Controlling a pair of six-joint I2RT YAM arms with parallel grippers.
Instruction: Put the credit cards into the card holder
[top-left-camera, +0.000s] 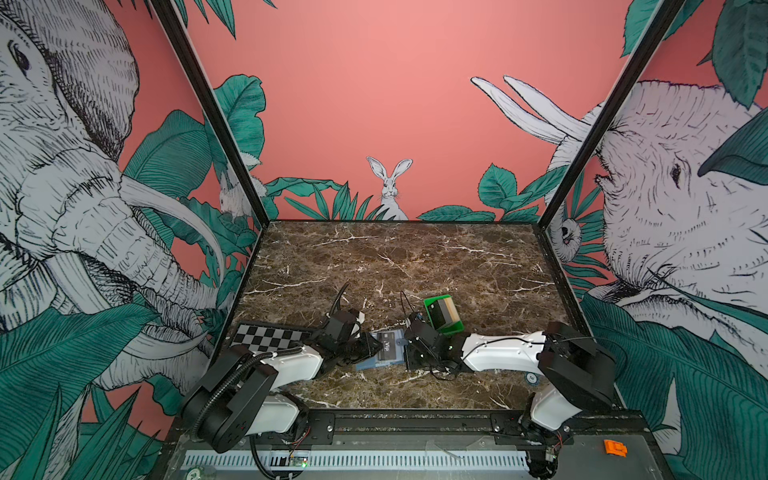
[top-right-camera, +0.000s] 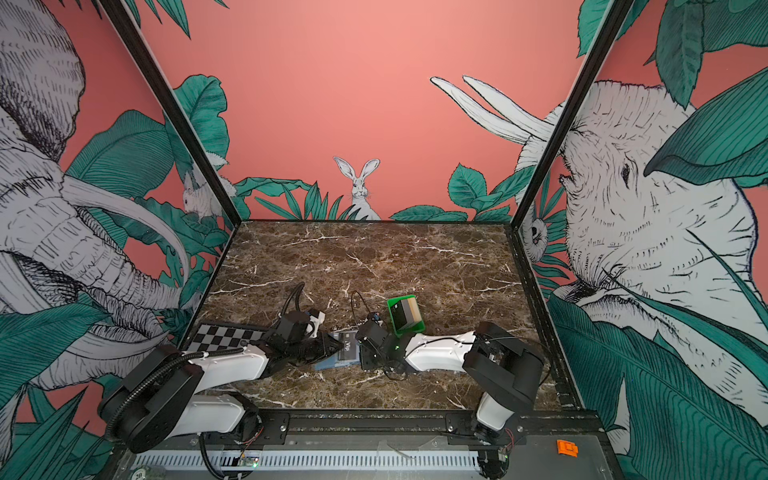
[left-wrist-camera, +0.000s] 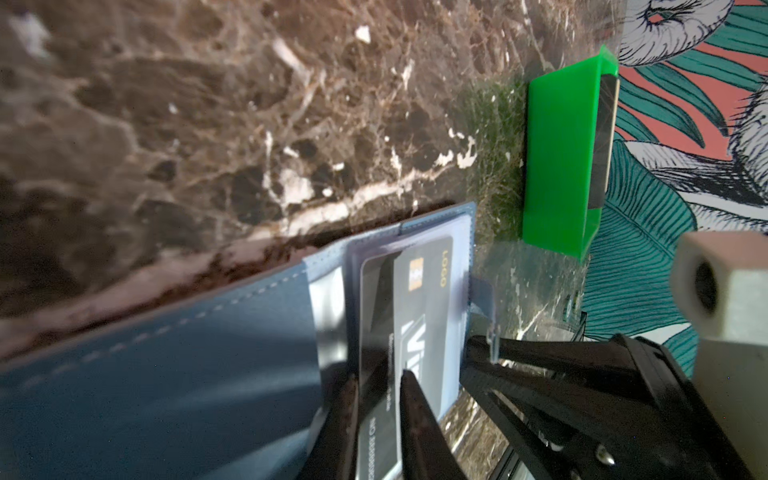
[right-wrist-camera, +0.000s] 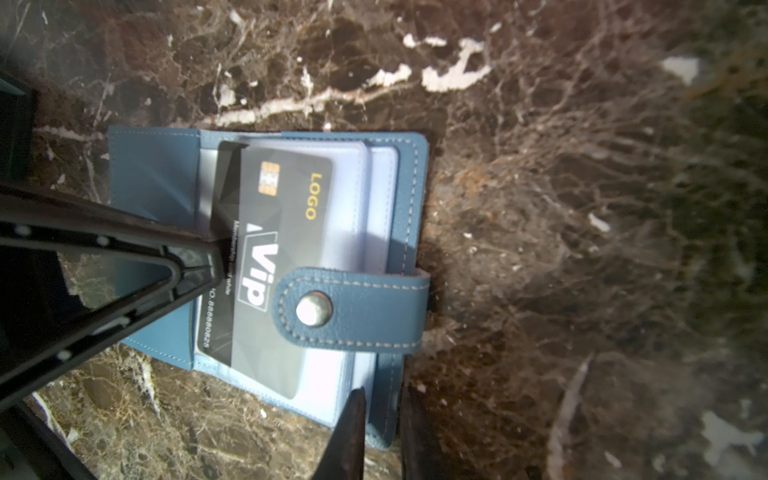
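Note:
The slate-blue card holder (top-left-camera: 368, 363) (right-wrist-camera: 153, 174) lies open on the marble table, its snap tab (right-wrist-camera: 357, 307) folded over the clear sleeves. A black VIP credit card (right-wrist-camera: 286, 232) (left-wrist-camera: 419, 291) sits partly inside a sleeve. My left gripper (left-wrist-camera: 376, 374) (top-left-camera: 376, 347) is shut on the card's outer edge. My right gripper (right-wrist-camera: 384, 392) (top-left-camera: 406, 355) is shut on the holder's cover at a corner. More credit cards, one dark grey (top-left-camera: 436, 313) and one tan (top-left-camera: 451, 309), rest in a green tray (top-left-camera: 455, 328) just behind the right gripper.
A checkerboard plate (top-left-camera: 266, 336) lies at the table's left edge beside the left arm. A small round token (top-left-camera: 532, 377) sits near the right arm's base. Black frame posts and printed walls close in the table on three sides.

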